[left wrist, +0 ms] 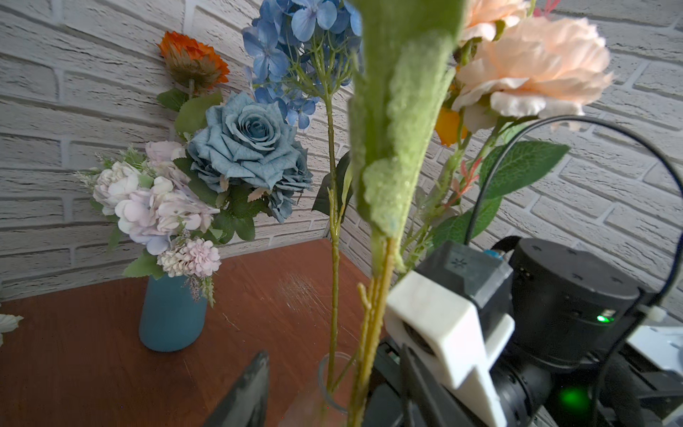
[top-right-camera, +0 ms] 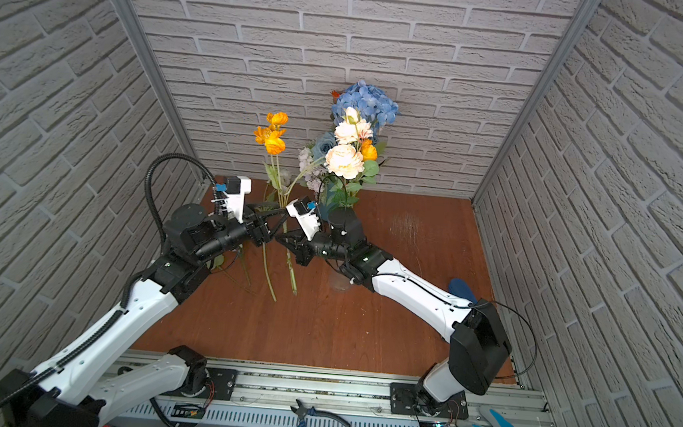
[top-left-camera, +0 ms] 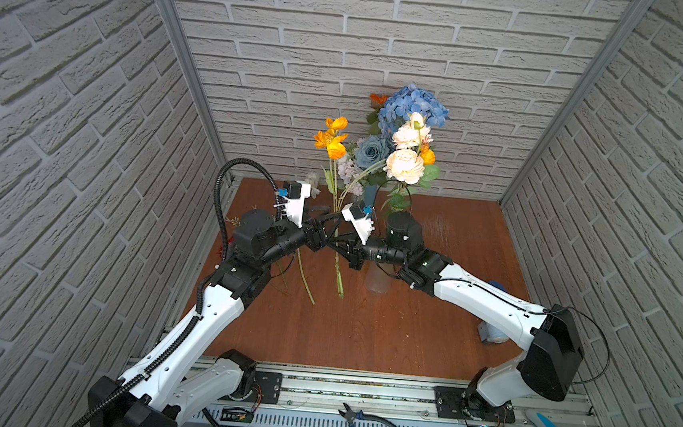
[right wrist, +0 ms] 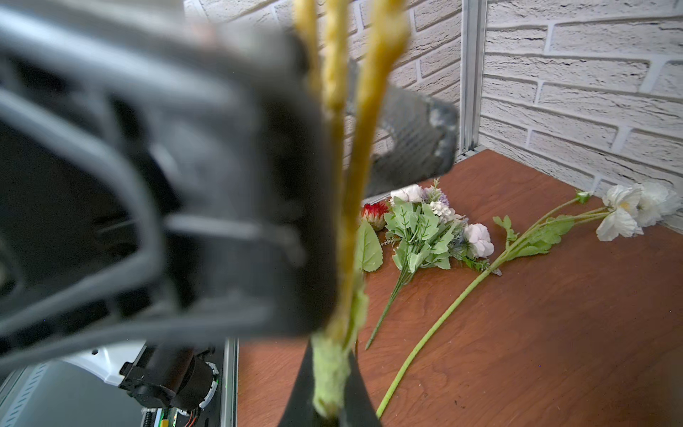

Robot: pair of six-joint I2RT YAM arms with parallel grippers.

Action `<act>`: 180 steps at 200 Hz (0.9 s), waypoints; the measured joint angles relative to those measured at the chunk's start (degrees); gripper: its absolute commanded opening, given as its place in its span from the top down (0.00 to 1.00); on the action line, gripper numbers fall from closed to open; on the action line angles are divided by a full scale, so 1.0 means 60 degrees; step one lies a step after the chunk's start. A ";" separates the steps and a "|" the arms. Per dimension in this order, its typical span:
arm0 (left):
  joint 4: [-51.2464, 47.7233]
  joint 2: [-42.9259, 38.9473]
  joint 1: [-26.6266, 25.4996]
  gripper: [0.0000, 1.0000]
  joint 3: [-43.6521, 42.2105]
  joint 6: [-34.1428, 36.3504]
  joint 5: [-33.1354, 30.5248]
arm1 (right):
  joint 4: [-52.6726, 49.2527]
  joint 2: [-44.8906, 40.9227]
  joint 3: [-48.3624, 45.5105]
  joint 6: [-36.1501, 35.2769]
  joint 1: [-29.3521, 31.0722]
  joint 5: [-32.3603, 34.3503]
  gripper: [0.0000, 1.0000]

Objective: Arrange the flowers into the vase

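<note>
Right wrist view: poppy stems (right wrist: pixel 360 148) between right claw (right wrist: pixel 330 356) tips (apparently tight grip)

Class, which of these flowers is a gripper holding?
The orange-yellow poppies: the right gripper clamps their stem; the others stand in vases or lie on the table.

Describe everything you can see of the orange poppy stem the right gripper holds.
The orange poppy stem bears orange-yellow fabric-like blooms on thin yellow-green stalks that merge into one fuzzy green stalk. It stands nearly upright, blooms on top. The right gripper is clamped on the fuzzy lower stalk; the left gripper, jaws apart, brackets the thin stalks higher up.
</note>
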 measured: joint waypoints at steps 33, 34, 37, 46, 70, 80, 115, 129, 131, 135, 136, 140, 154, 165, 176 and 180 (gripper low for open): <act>-0.0004 0.0000 0.0000 0.53 -0.0007 -0.0288 0.0178 | -0.0189 -0.0164 0.0000 -0.0189 0.0004 0.0346 0.94; -0.0004 0.0000 0.0000 0.53 -0.0007 -0.0299 0.0182 | -0.0193 -0.0168 0.0000 -0.0189 0.0004 0.0350 0.94; 0.0000 0.0000 0.0000 0.54 -0.0015 -0.0335 0.0200 | -0.0200 -0.0182 0.0000 -0.0211 0.0004 0.0364 0.94; -0.0007 0.0000 0.0000 0.57 -0.0022 -0.0397 0.0251 | -0.0204 -0.0219 0.0000 -0.0251 0.0004 0.0401 0.94; 0.0033 0.0011 0.0000 0.62 -0.0084 -0.0601 0.0393 | -0.0229 -0.0233 0.0004 -0.0288 0.0018 0.0455 0.94; 0.0055 0.0040 0.0000 0.66 -0.0087 -0.0674 0.0477 | -0.0270 -0.0233 0.0004 -0.0291 0.0025 0.0474 0.94; 0.0131 0.0273 0.0000 0.85 -0.0087 -0.0834 0.0747 | -0.0353 -0.0233 0.0004 -0.0350 0.0073 0.0579 0.94; 0.0131 0.0288 -0.0015 1.00 -0.0087 -0.0867 0.0831 | -0.0415 -0.0233 0.0004 -0.0364 0.0080 0.0634 0.94; 0.0131 0.0288 -0.0011 1.00 -0.0087 -0.0882 0.0823 | -0.0415 -0.0233 0.0004 -0.0372 0.0080 0.0630 0.94; 0.0124 0.0288 -0.0011 1.00 -0.0087 -0.0878 0.0823 | -0.0415 -0.0233 0.0007 -0.0372 0.0080 0.0663 0.94; 0.0127 0.0288 -0.0011 1.00 -0.0087 -0.0889 0.0823 | -0.0415 -0.0233 0.0011 -0.0379 0.0084 0.0659 0.94; 0.0135 0.0288 -0.0011 1.00 -0.0087 -0.0838 0.0827 | -0.0415 -0.0237 0.0015 -0.0382 0.0084 0.0685 0.94; 0.0131 0.0288 -0.0011 1.00 -0.0091 -0.0874 0.0816 | -0.0423 -0.0237 0.0015 -0.0401 0.0095 0.0688 0.92; 0.0127 0.0284 -0.0011 1.00 -0.0091 -0.0867 0.0765 | -0.0433 -0.0237 0.0015 -0.0419 0.0098 0.0714 0.80; 0.0095 0.0273 -0.0011 1.00 -0.0091 -0.0885 0.0619 | -0.0521 -0.0273 0.0015 -0.0463 0.0106 0.0758 0.73; 0.0076 0.0266 -0.0011 1.00 -0.0091 -0.0882 0.0568 | -0.0579 -0.0291 0.0015 -0.0503 0.0113 0.0787 0.71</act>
